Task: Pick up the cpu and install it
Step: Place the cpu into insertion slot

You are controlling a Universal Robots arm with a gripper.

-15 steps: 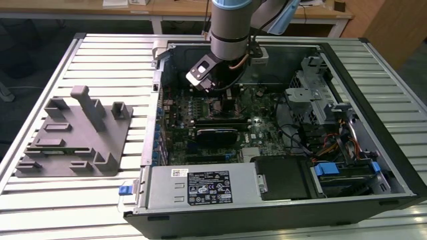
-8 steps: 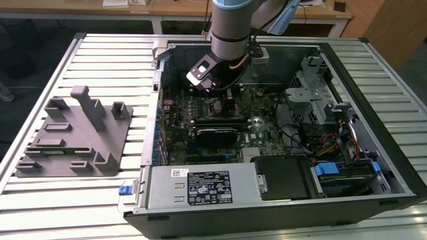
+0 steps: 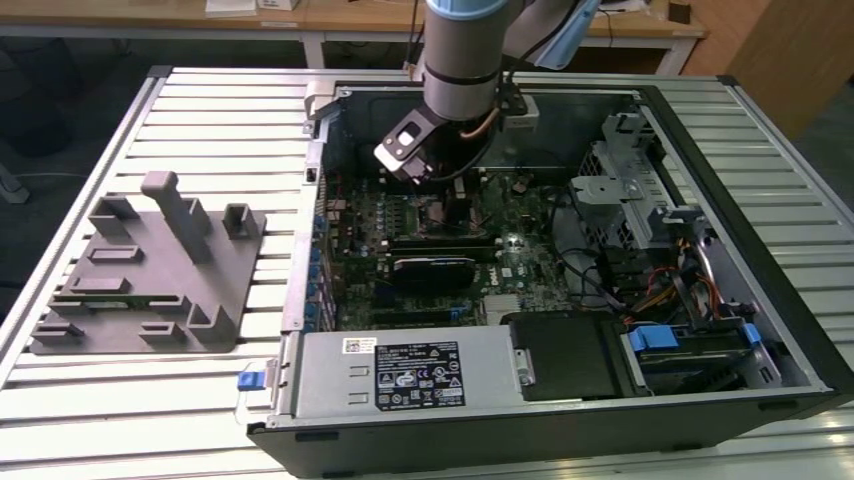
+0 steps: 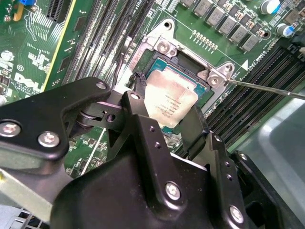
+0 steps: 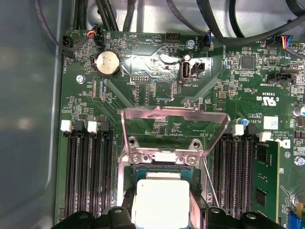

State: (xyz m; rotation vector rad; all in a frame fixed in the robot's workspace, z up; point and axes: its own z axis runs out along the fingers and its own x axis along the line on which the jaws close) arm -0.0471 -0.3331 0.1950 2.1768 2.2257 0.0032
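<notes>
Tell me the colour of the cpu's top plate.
Silvery grey metal; the cpu shows best in the second wrist view.

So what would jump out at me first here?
The open computer case lying on the slatted table, with the robot arm reaching down into it. In the second wrist view the gripper pinches the silvery cpu over the socket, whose metal load plate, in the first wrist view, stands flipped open.
</notes>
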